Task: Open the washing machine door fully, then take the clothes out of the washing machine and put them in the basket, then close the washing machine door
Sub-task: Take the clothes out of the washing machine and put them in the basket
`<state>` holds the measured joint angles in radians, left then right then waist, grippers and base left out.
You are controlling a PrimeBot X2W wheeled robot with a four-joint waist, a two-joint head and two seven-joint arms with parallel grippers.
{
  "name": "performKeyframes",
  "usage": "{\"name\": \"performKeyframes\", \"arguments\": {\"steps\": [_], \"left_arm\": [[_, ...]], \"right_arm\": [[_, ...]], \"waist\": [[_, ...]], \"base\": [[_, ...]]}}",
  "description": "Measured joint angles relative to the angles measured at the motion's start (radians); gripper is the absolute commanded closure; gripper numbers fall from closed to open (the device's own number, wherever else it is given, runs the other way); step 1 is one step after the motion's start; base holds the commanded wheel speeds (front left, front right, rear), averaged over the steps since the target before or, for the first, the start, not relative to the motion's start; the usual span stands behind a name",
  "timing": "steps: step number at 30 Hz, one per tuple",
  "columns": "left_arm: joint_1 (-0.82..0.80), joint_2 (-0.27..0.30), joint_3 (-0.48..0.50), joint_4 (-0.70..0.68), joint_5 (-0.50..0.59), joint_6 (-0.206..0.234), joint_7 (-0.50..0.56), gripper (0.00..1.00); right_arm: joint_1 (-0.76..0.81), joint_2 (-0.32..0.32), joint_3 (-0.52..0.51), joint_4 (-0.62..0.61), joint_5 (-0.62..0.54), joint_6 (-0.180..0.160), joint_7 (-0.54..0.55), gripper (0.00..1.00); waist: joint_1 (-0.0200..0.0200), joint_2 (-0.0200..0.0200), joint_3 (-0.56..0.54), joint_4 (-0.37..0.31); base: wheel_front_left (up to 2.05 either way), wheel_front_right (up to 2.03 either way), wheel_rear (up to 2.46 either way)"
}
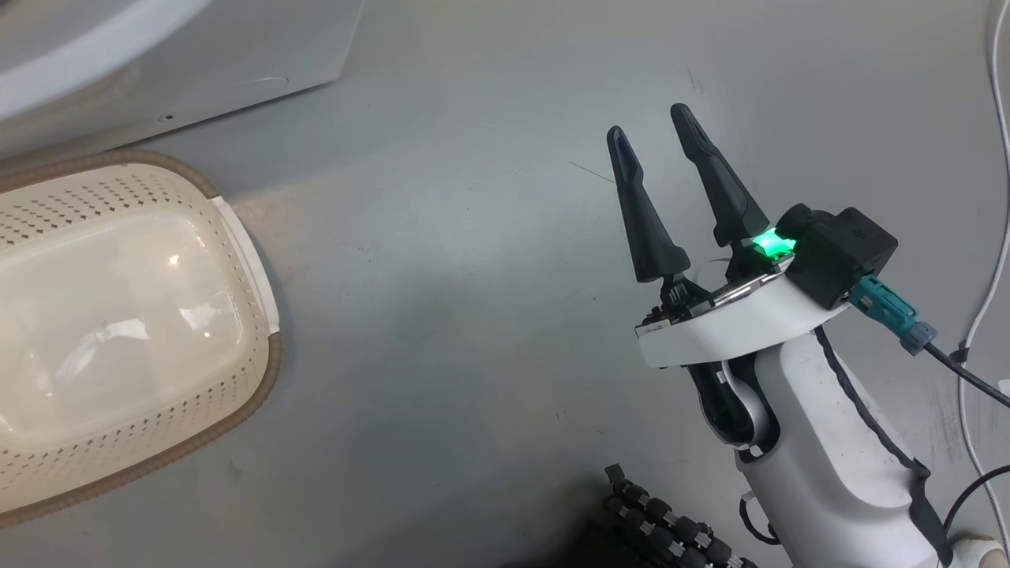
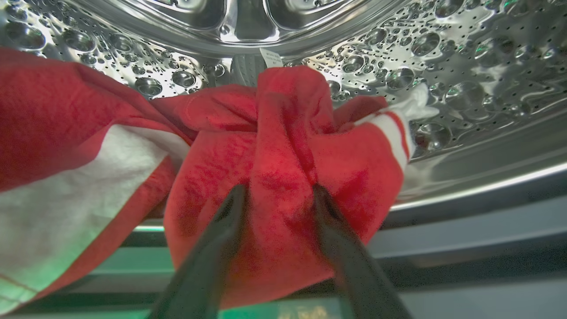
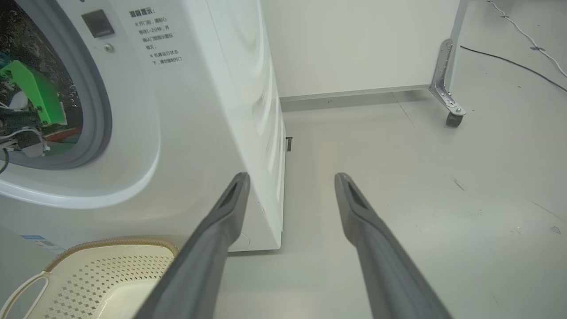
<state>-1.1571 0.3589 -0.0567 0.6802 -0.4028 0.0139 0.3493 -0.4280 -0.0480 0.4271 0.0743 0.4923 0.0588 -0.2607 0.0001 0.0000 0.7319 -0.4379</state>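
Red clothes (image 2: 283,146) with white stripes lie bunched in the steel drum (image 2: 443,53) of the washing machine (image 3: 199,110). My left gripper (image 2: 277,190) is inside the drum, its fingers apart and pushed into the fabric on either side of a raised fold. The left wrist, lit green (image 3: 26,88), shows through the grey-ringed drum mouth. The cream basket (image 1: 272,371) stands on the floor in front of the machine with nothing in it. My right gripper (image 1: 649,122) hangs open over bare floor to the basket's right. The washing machine door is out of view.
White and black cables (image 1: 994,237) run along the floor at the far right. A metal bracket with a caster (image 3: 447,88) stands by the back wall. My base's roller wheel (image 1: 671,528) is at the bottom. Grey floor lies between basket and right arm.
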Motion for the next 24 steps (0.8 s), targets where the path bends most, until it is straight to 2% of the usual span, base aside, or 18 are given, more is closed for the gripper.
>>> {"name": "performKeyframes", "arguments": {"steps": [9,24], "left_arm": [[-0.025,-0.003,-0.015,0.024,0.018,0.0,-0.009,1.0],[-0.016,-0.07,-0.048,0.024,0.026,-0.026,-0.202,1.0]], "right_arm": [[-0.016,0.0,0.002,0.001,-0.002,-0.002,0.0,0.0],[-0.017,0.0,-0.019,0.039,-0.065,-0.009,0.0,0.0]], "waist": [[0.0,0.0,-0.004,0.007],[-0.0001,0.0,-0.062,0.056]], "base": [[0.0,0.0,0.0],[0.0,0.0,0.0]]}}
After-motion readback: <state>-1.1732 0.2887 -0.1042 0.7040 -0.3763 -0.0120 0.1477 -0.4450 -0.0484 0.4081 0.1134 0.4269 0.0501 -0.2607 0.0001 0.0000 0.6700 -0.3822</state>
